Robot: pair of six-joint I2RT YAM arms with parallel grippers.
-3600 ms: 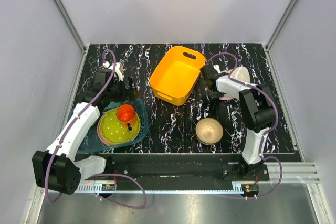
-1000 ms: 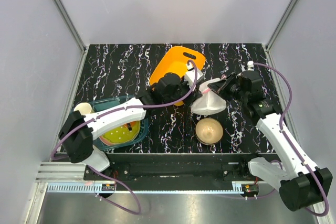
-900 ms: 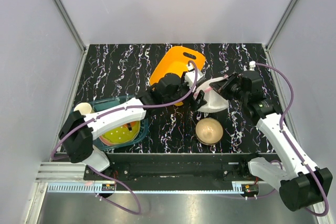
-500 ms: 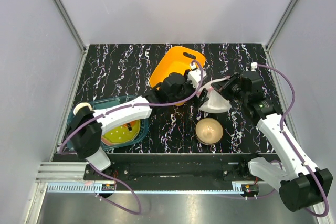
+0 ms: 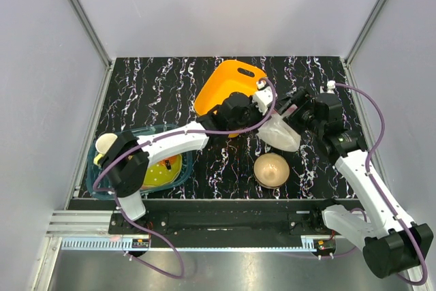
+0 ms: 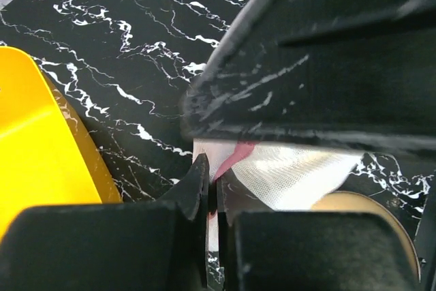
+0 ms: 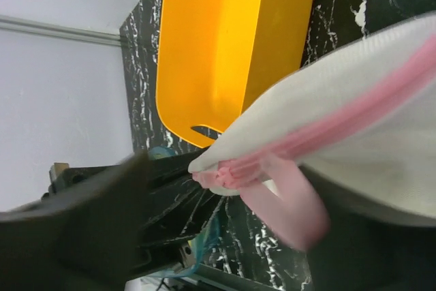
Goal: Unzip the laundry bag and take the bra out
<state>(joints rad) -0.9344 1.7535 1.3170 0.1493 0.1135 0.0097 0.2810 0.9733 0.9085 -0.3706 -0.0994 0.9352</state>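
The laundry bag (image 5: 281, 133), white mesh with pink zipper trim (image 7: 320, 131), hangs just above the table between both grippers. My left gripper (image 5: 266, 110) reaches in from the left. In the left wrist view it (image 6: 214, 192) is shut on the pink zipper end (image 6: 235, 158) at the bag's (image 6: 293, 172) corner. My right gripper (image 5: 291, 112) is at the bag's right end. In the right wrist view its (image 7: 228, 202) blurred dark jaws stand apart, with the bag's pink corner and a pink loop (image 7: 289, 206) loose between them. The bra is hidden.
An orange plastic basket (image 5: 228, 90) lies tilted just behind the left gripper. A tan dome-shaped bowl (image 5: 271, 168) sits in front of the bag. At the left stands a teal tray (image 5: 112, 185) with plates and an orange cup.
My left gripper moved right to the bag and shut on the pink zipper end. The right jaws have parted from their grip. The bag has been lifted off the table.
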